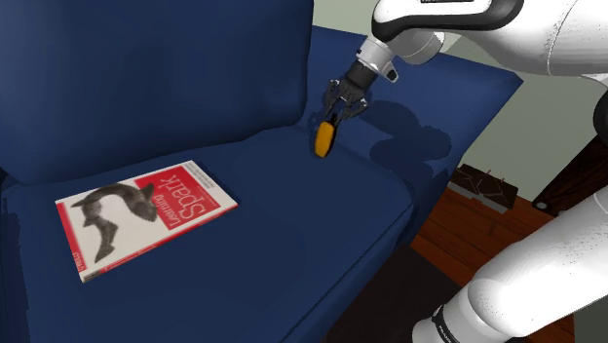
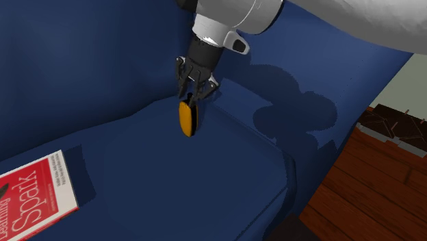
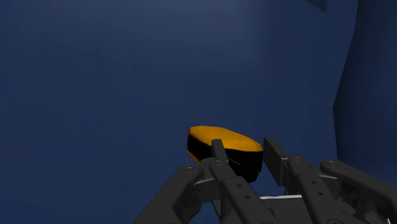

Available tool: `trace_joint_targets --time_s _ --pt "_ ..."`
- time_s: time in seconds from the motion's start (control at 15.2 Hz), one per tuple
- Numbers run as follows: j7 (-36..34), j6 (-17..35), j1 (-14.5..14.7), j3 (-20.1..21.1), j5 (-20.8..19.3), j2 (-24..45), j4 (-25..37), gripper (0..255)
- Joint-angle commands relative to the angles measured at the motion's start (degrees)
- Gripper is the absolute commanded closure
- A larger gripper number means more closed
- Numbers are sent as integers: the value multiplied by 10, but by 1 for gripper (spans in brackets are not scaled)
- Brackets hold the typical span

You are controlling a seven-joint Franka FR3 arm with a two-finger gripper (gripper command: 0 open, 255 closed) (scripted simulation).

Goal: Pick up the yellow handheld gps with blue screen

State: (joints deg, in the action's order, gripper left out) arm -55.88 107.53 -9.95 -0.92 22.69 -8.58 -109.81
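Note:
The handheld gps (image 1: 323, 137) is a yellow-orange oblong with black sides; it hangs upright just above the blue sofa seat (image 1: 244, 263), near the backrest. My black gripper (image 1: 336, 115) is shut on its upper end. In the second exterior view the gps (image 2: 186, 118) dangles below the gripper (image 2: 193, 98). In the wrist view the gps (image 3: 222, 147) is clasped between the two fingers of the gripper (image 3: 245, 159), its orange face turned away from the hand; the screen is not visible.
A red and white book (image 1: 146, 217) titled "Learning Spark" lies flat on the seat toward the shoulder view's left. The sofa backrest (image 1: 146, 68) rises behind the gps. A wooden floor (image 1: 468, 234) and a dark object lie beyond the sofa's right edge.

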Motion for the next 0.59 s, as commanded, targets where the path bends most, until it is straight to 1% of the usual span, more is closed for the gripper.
trace_joint_targets --time_s 0.0,0.4,0.53 --pt "-4 -14 -1 -1 -2 1 16 255" --pt "-19 -57 -2 -3 -6 6 65 255" --pt "-20 -58 -2 -3 -6 6 66 255"
